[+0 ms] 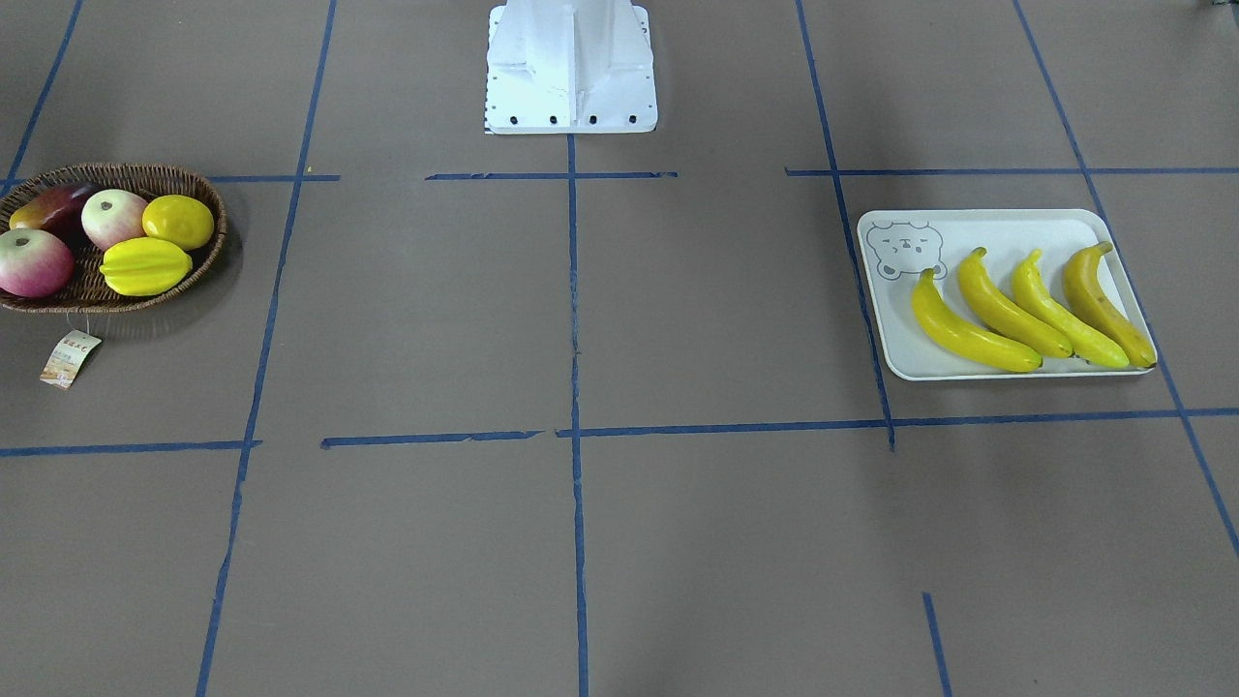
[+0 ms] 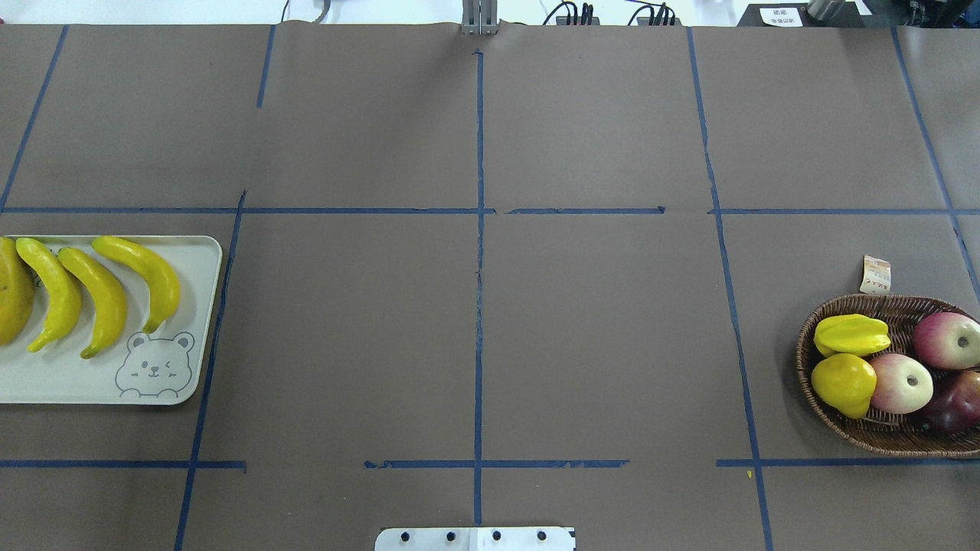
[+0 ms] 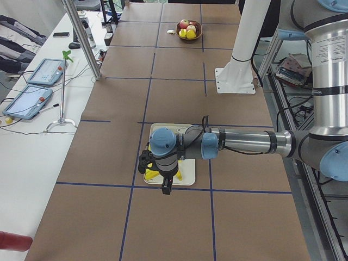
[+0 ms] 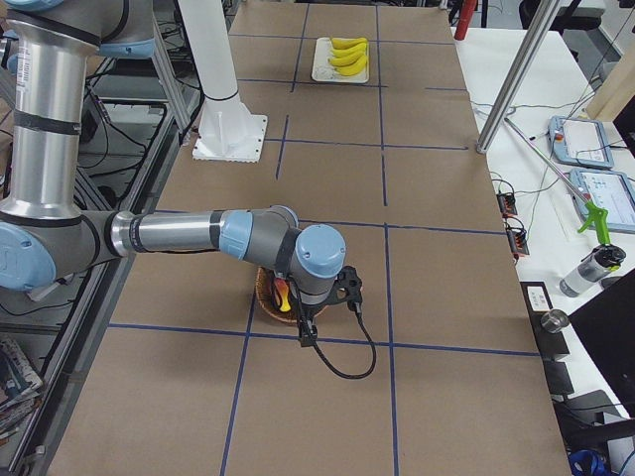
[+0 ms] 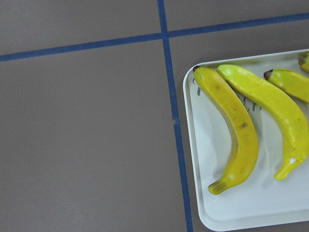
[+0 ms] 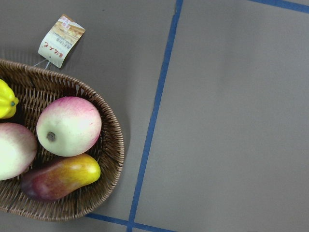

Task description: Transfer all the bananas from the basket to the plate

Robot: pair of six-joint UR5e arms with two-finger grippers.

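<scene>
Several yellow bananas (image 1: 1031, 310) lie side by side on the cream bear-print plate (image 1: 968, 227); the outermost one is darker orange-yellow (image 1: 1103, 300). They also show in the overhead view (image 2: 99, 298) and the left wrist view (image 5: 236, 130). The wicker basket (image 1: 208, 257) holds two apples, a mango, a starfruit and a round yellow fruit; no banana shows in it. My left gripper (image 3: 144, 161) hangs over the plate (image 3: 187, 176), and my right gripper (image 4: 347, 288) hangs over the basket (image 4: 266, 297). Both are open.
A paper tag (image 1: 70, 358) lies beside the basket. A white post stands midway along the table's edge. Blue tape lines cross the brown table cover. Tablets and a metal post stand on the side bench (image 3: 32, 103).
</scene>
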